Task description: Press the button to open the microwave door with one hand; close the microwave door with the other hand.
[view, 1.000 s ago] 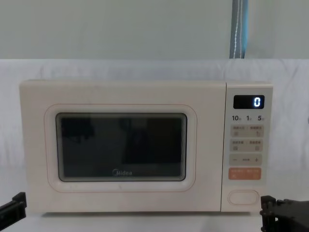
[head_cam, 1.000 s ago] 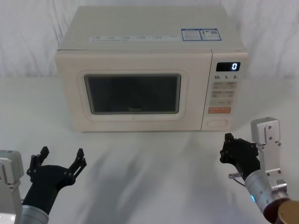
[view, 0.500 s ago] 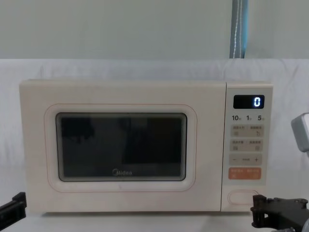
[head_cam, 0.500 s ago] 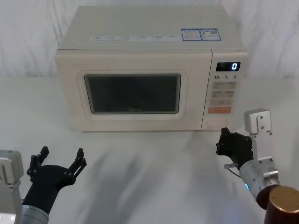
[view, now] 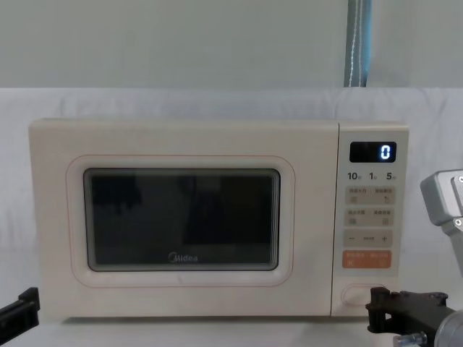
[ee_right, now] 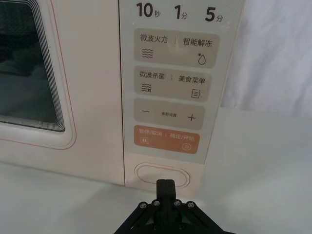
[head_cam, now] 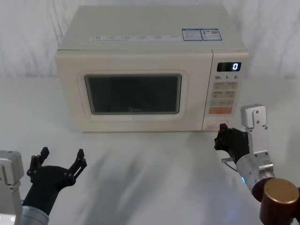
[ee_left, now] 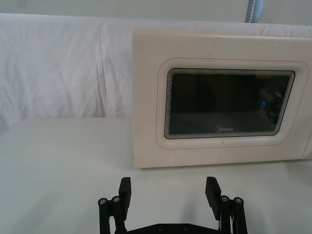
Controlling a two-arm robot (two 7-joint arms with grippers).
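Forward goes the right claw (head_cam: pixel 221 138), closer to the control panel than a second ago and now just short of the wide blank cream pill-shaped button (ee_right: pixel 162 175), its black fingers pinched together with nothing between them, tips level with that button at the panel's bottom. Nearest the robot, the left claw (head_cam: pixel 60 161) has not budged: spread wide, empty, parked low over the white cloth-covered tabletop (head_cam: pixel 154 168) off to the left. Behind both, the large cream microwave door with its dark rounded window (head_cam: pixel 133 94) sits flush and shut, display reading 0. So we're in the opening step, the press not yet made as far as I can judge. Next calls for a short, straight push onto the button's middle, keeping clear of the orange rectangular key pair (ee_right: pixel 166 139) just above
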